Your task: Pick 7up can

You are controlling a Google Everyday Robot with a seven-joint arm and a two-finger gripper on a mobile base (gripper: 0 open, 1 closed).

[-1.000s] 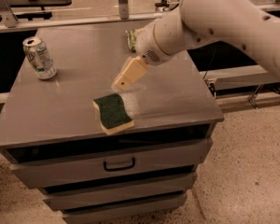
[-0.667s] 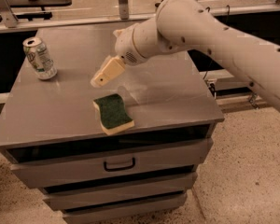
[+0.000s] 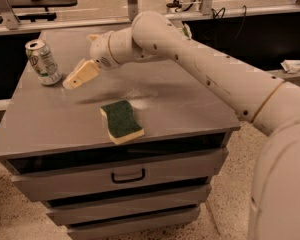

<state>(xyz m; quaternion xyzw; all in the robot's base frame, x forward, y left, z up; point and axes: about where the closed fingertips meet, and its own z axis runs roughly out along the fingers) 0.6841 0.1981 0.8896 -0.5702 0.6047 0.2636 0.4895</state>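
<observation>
The 7up can (image 3: pixel 42 62), silver-white with green markings and a silver top, stands upright near the back left of the grey cabinet top (image 3: pixel 190 104). My gripper (image 3: pixel 74 80) hangs just above the surface, a short way right of the can and slightly nearer the front, pointing down-left toward it. It is not touching the can. My white arm reaches in from the right across the cabinet.
A green-topped yellow sponge (image 3: pixel 121 121) lies near the front edge, in front of my gripper. A green snack bag (image 3: pixel 186 31) peeks out behind my arm at the back. The cabinet has drawers (image 3: pixel 125 175) below. Shelving stands behind.
My gripper has moved left across the cabinet top, from above the sponge to close beside the can. The can and the sponge have not moved.
</observation>
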